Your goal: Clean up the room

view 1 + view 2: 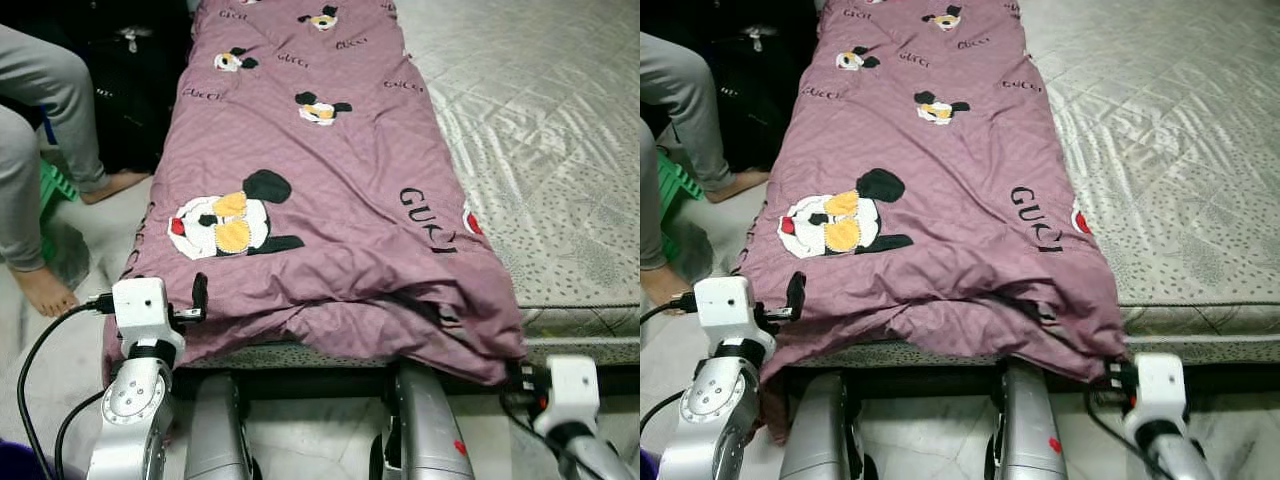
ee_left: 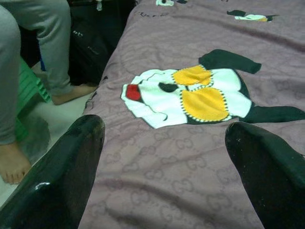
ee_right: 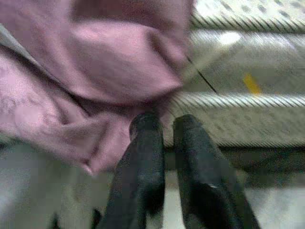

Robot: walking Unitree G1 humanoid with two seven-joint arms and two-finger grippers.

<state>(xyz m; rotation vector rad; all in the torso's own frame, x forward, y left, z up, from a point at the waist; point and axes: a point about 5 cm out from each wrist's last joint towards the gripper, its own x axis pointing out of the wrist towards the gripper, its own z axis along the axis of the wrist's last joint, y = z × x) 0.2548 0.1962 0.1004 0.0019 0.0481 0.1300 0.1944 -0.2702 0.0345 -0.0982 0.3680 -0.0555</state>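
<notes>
Bedding covers the near side of the scene: a mauve quilt (image 1: 320,170), printed with cartoon mouse figures and lettering, lies lengthwise along the left half of a mattress (image 1: 540,130), running from the far end down to the near edge, where its folded layers bunch up and spill slightly over the front. The right half of the mattress is bare, showing a pale quilted, dotted cover.

At the quilt's near left corner, the left gripper (image 2: 164,157) sits low over the fabric with its two black fingers (image 2: 62,176) spread wide, nothing between them; the wrist view looks past them at the largest cartoon patch (image 2: 190,98), white with yellow and a red spot. In the head views one finger of this gripper stands up just beside the quilt's front edge.

At the near right corner, the right gripper (image 3: 164,126) has its fingers drawn close together with only a narrow slit between them, tips pressed up against the hanging fold of quilt where it meets the mattress's piped edge. No cloth is pinched between them.

Beside the bed's left side, a person's legs in grey trousers (image 1: 45,90) and bare feet (image 1: 45,290) rest on the pale floor (image 1: 90,240), near something green (image 1: 55,190).
</notes>
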